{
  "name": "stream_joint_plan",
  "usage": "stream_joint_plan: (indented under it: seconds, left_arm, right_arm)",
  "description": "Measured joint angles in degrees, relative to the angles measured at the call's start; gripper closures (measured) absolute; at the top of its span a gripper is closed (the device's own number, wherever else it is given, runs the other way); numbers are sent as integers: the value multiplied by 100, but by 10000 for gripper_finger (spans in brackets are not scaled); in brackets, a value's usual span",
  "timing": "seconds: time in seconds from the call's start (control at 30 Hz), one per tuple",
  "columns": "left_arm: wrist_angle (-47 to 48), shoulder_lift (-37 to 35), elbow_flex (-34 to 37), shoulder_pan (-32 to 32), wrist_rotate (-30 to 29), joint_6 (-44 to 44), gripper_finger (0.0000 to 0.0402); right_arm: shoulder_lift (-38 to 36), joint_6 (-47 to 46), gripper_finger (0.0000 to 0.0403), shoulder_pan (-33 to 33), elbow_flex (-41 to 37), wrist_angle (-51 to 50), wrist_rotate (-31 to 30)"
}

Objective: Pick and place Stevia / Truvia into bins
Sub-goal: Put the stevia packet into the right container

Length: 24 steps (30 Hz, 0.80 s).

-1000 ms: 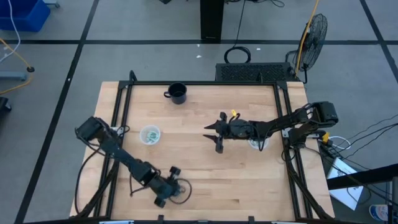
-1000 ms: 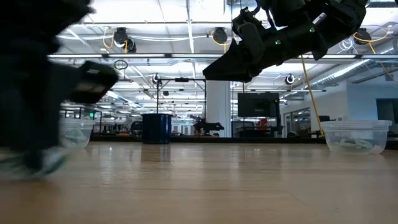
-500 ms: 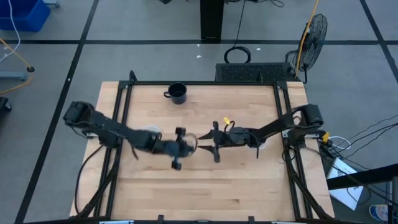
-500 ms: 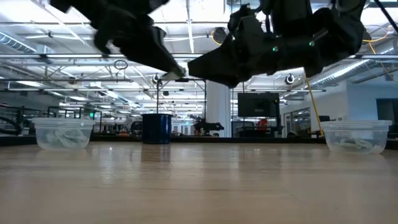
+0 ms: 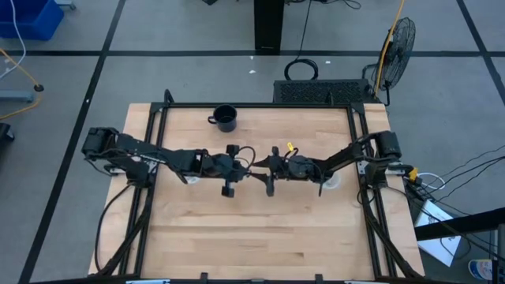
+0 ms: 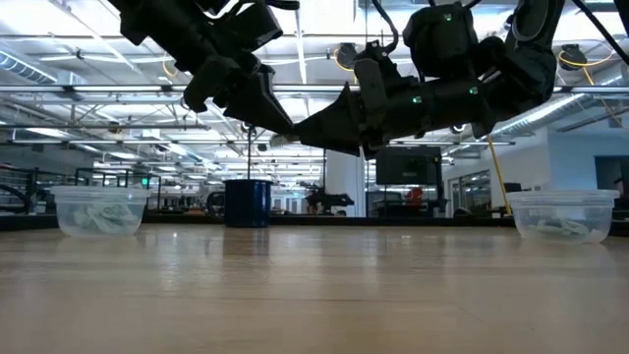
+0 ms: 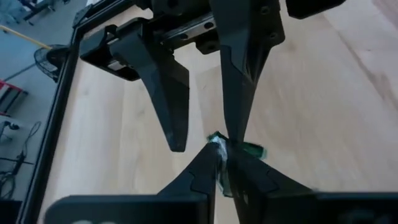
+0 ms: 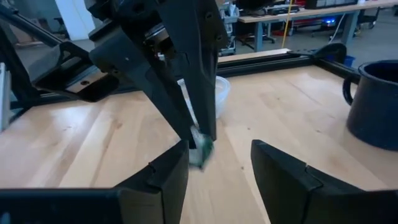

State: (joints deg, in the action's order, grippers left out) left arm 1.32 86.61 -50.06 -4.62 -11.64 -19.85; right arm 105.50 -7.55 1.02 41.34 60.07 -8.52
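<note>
small white-and-green paper sweetener packet (image 8: 200, 151) is pinched at the tips of the left gripper (image 7: 219, 155), fingers closed on it, held in the air over the middle of the light wooden table (image 5: 260, 237). right gripper (image 8: 219, 149) meets it tip to tip with fingers spread wide and holding nothing; the packet sits in that gap but off-centre, nearer one finger, long axis not clear, so a handover looks likely and needs centring first. farther off, two shallow translucent round bins (image 6: 95, 209) (image 6: 562, 213) hold packets at either side, with a black handled mug (image 5: 226, 118) at the far edge.
</note>
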Motion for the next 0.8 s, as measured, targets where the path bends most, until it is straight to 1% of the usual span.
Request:
stream_joint_plan:
  seconds: [0.13, 0.27, 0.4, 0.5, 0.57, 0.63, 0.67, 0.73, 0.8]
  left_arm:
    - [-10, 0, 0, 31, -10, -98, 347]
    - [-44, 0, 0, 93, -20, -106, 352]
    - [-36, 0, 0, 182, -12, -104, 357]
    - [-25, -4, 0, 232, -332, -104, 356]
    - [-15, -4, 0, 280, -708, -123, 352]
    - [-20, -4, 0, 339, -1039, -93, 345]
    - [-17, -4, 0, 376, -1113, -41, 340]
    - [-27, -4, 0, 461, -1101, 89, 330]
    - [-55, -4, 0, 534, -951, 198, 319]
  right_arm:
    - [-1, -123, 264, -76, 0, -17, 73]
    - [-1, -180, 312, -144, 0, -11, 435]
    - [-3, -209, 365, -145, 7, -231, 538]
    - [8, -142, 383, -139, 4, -630, 538]
    - [-3, -176, 379, -138, 7, -1015, 519]
    - [2, -267, 364, -131, 5, -1516, 357]
    - [9, -254, 353, -128, 3, -1706, 253]
    - [12, -124, 327, -129, -2, -1783, 104]
    - [4, -9, 300, -131, 2, -1572, 126]
